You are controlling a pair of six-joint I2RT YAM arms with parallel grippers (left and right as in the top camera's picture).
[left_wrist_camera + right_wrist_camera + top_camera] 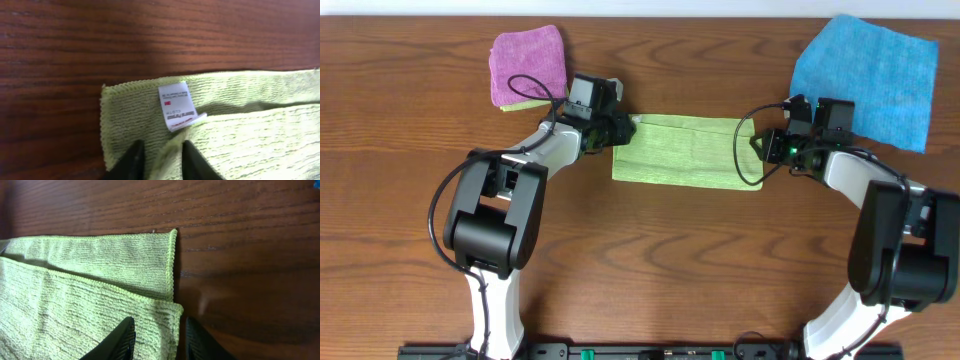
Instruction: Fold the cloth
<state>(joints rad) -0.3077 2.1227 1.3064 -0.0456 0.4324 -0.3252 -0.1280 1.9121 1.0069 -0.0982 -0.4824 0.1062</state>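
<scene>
The lime yellow-green cloth [685,150] lies folded in half on the wooden table, and a strip of its lower layer shows along the far edge. Its white tag [175,106] sits at the left far corner. My left gripper [617,130] is at the cloth's left end, its fingers [160,162] closing on a raised ridge of the upper layer's edge. My right gripper [760,145] is at the right end, its fingers [157,340] straddling the upper layer's right corner [167,315].
A bright blue cloth [870,75] lies at the back right, just behind the right arm. A pinkish-purple folded cloth [527,62] lies at the back left on a lime piece [520,104]. Bare wood surrounds the cloth.
</scene>
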